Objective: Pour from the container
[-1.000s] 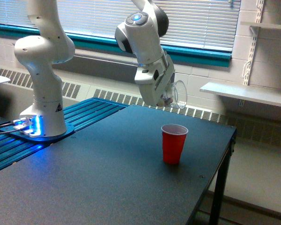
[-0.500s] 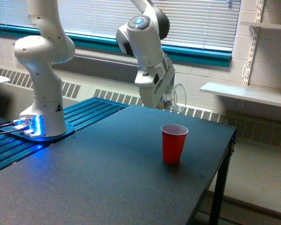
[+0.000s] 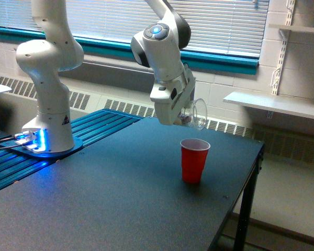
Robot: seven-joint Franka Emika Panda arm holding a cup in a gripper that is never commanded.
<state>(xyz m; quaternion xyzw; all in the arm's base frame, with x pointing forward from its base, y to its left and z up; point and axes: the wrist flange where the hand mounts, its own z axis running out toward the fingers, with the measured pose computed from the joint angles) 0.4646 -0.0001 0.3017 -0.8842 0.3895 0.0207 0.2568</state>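
My gripper [image 3: 184,116] is shut on the container [image 3: 196,114], a small clear plastic cup tipped on its side with its mouth toward the exterior view's right. It hangs above the dark table [image 3: 120,198], a little up and to the left of the red cup [image 3: 193,160]. The red cup stands upright, white inside, its open mouth just below the container's lip. Some small bits show faintly through the container's wall near the gripper. No stream between the two cups is visible.
The arm's white base [image 3: 47,130] stands at the exterior view's left on blue ribbed panels [image 3: 52,157]. The table's right edge [image 3: 251,172] drops off close beyond the red cup. A white shelf [image 3: 272,104] and a radiator line the back wall.
The gripper has barely moved with the container, which is still tipped toward the red cup. The red cup has stayed put.
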